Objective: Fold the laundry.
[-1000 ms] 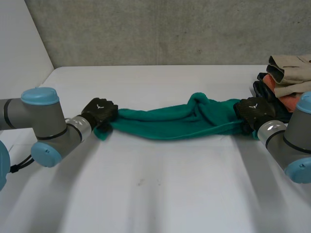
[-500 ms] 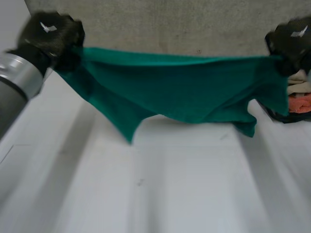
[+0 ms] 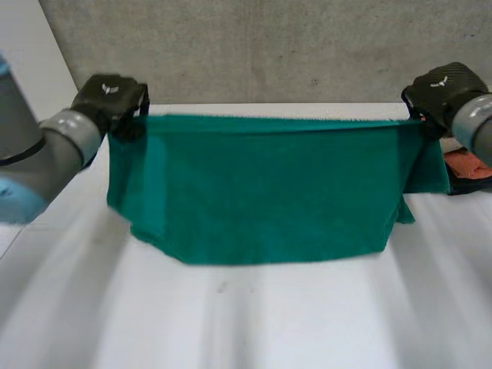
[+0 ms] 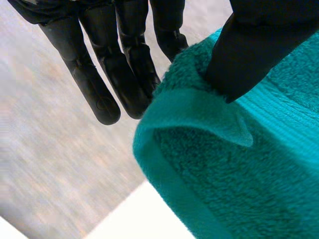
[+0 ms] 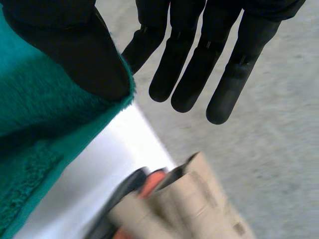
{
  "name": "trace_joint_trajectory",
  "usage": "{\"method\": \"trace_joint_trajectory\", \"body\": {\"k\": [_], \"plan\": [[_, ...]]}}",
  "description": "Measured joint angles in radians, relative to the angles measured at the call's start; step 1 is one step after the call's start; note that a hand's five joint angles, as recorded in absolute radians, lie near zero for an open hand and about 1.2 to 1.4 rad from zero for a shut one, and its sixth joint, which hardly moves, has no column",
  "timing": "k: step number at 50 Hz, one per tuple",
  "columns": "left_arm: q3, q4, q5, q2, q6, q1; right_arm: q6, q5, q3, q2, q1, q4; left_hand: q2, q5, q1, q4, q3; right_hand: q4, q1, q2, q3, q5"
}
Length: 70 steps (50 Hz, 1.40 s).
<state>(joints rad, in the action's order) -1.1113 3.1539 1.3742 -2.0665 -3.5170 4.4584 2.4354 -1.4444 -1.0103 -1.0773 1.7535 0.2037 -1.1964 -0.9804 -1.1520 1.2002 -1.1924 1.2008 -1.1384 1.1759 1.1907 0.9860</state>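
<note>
Towel [image 3: 261,192], green and of terry cloth, is held up and stretched wide between the two hands, above the white surface [image 3: 254,323]. Its upper edge is drawn almost straight from left to right, and the rest hangs down as a broad sheet. The lower edge is uneven, and at the right a flap hangs out beyond the main sheet. Whether the lower edge touches the surface cannot be told.

The left hand [image 3: 111,96] is clamped on the upper left corner. In the left wrist view the thumb [image 4: 254,45] is pressed onto the hemmed corner, which is folded over beneath it, while the fingers [image 4: 99,74] are stretched straight on the far side of the cloth.

The right hand [image 3: 440,88] is clamped on the upper right corner. In the right wrist view its thumb [image 5: 75,45] is pressed onto the edge of the cloth and its other fingers [image 5: 199,59] are held straight and slightly spread beyond it.

A pile of clothes [image 3: 469,165] in orange, beige and black is seen at the far right of the surface, just behind the towel's right end. A grey wall [image 3: 269,46] is seen beyond the surface.
</note>
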Motion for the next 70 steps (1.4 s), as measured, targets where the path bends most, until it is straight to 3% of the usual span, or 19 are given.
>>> {"method": "trace_joint_trajectory", "body": {"k": [6,7,11,15,22,33,43,49,54,59,64,70], "plan": [[0.228,0.242,0.026,-0.111,0.006,-0.004,0.090,-0.079,0.120,0.093,0.026,-0.289,0.000,0.000,0.000,0.000,0.000,0.000,0.000,0.000,0.000,0.000],[0.278,0.373,0.037,-0.123,0.009,-0.006,0.137,-0.114,0.146,0.101,0.034,-0.456,0.000,0.000,0.000,0.000,0.000,0.000,0.000,0.000,0.000,0.005],[0.312,0.596,0.056,-0.120,0.012,-0.010,0.188,-0.150,0.159,0.090,0.043,-0.690,0.000,0.000,0.000,0.000,0.000,0.000,0.000,0.000,0.001,0.008],[0.293,0.688,0.073,-0.103,0.014,-0.018,0.220,-0.152,0.142,0.061,0.054,-0.880,0.000,0.000,0.000,0.000,0.000,0.000,0.000,0.000,0.001,0.026],[0.124,0.601,0.091,-0.038,0.034,-0.026,0.227,-0.080,0.025,0.016,0.061,-0.874,0.000,-0.013,0.000,0.000,0.000,0.000,0.000,0.000,0.001,0.033],[-0.340,0.511,0.040,0.041,0.054,-0.001,0.220,0.130,-0.347,-0.005,0.039,-0.709,-0.001,-0.013,0.000,0.000,-0.001,0.001,0.000,0.000,0.001,0.033],[-0.580,0.452,-0.019,0.046,-0.001,0.017,0.126,0.175,-0.518,0.084,0.027,-0.608,-0.001,-0.013,0.000,0.000,-0.001,0.001,0.000,0.000,0.001,0.033],[-0.692,0.178,-0.002,0.193,-0.154,0.029,-0.038,0.134,-0.584,-0.002,0.024,-0.326,-0.001,-0.013,0.000,0.000,-0.001,0.001,0.000,0.000,0.001,0.033],[-0.787,-0.201,0.061,0.398,-0.292,0.053,-0.230,0.042,-0.658,-0.186,-0.013,0.066,-0.001,-0.013,0.000,0.000,-0.001,0.001,0.000,0.000,0.001,0.033],[-0.820,-0.347,0.081,0.494,-0.338,0.058,-0.340,0.019,-0.691,-0.269,-0.045,0.187,-0.001,-0.013,0.000,0.000,-0.001,0.001,0.000,0.000,0.001,0.033],[-0.808,-0.307,0.076,0.487,-0.341,0.055,-0.362,0.023,-0.688,-0.276,-0.050,0.132,-0.001,-0.013,0.000,0.000,-0.001,0.001,-0.005,0.000,0.001,0.033],[-0.699,-0.061,0.076,0.314,-0.309,0.032,-0.317,0.037,-0.606,-0.124,-0.013,-0.158,-0.001,-0.013,0.000,0.000,-0.001,0.001,-0.006,0.000,0.001,0.040]]}}
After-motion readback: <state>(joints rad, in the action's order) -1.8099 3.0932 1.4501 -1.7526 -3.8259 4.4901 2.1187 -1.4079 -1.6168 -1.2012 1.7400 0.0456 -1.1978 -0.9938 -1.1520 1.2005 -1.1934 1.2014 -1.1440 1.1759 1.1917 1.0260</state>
